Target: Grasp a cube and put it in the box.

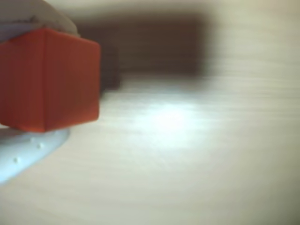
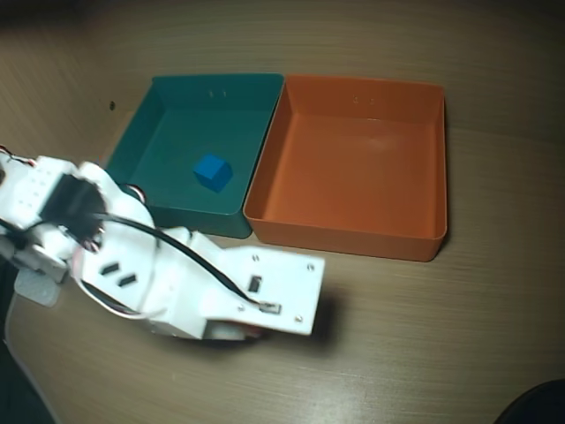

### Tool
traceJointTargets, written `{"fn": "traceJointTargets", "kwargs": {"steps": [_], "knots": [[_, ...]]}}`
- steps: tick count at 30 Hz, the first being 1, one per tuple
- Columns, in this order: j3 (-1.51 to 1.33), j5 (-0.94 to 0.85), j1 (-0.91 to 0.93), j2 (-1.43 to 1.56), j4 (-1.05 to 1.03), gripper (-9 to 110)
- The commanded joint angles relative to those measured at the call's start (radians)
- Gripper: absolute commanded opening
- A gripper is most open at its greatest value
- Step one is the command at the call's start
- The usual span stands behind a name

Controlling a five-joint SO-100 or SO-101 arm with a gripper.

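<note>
In the wrist view the small orange cube (image 1: pixel 51 79) fills the left side, held between my gripper's (image 1: pixel 44 82) two white fingers, one above (image 1: pixel 33 16) and one below (image 1: pixel 28 147). The gripper is shut on the cube, and pale wooden table lies behind it. In the overhead view the arm's white wrist plate (image 2: pixel 260 291) hangs over the table just in front of the trays and hides the gripper and the cube. The box (image 2: pixel 353 159), a shallow orange tray with nothing in it, sits beyond and to the right of the wrist plate.
A teal-green tray (image 2: pixel 177 132) touches the box's left side and holds a small blue cube (image 2: pixel 212 172). The arm's base and cables (image 2: pixel 53 221) occupy the left edge. Bare wooden table (image 2: pixel 424 336) stretches to the right in front of the box.
</note>
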State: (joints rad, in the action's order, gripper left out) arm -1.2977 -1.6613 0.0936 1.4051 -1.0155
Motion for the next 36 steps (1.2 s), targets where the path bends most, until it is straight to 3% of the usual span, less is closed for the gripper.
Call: {"fn": "traceJointTargets", "kwargs": {"steps": [1, 21, 36], "knots": [[0.054, 0.014, -0.011, 0.173, 0.017, -6], [0.103, 0.015, -0.325, 0.209, 0.008, -6], [0.575, 0.015, -0.459, -0.261, 0.002, -6]]}}
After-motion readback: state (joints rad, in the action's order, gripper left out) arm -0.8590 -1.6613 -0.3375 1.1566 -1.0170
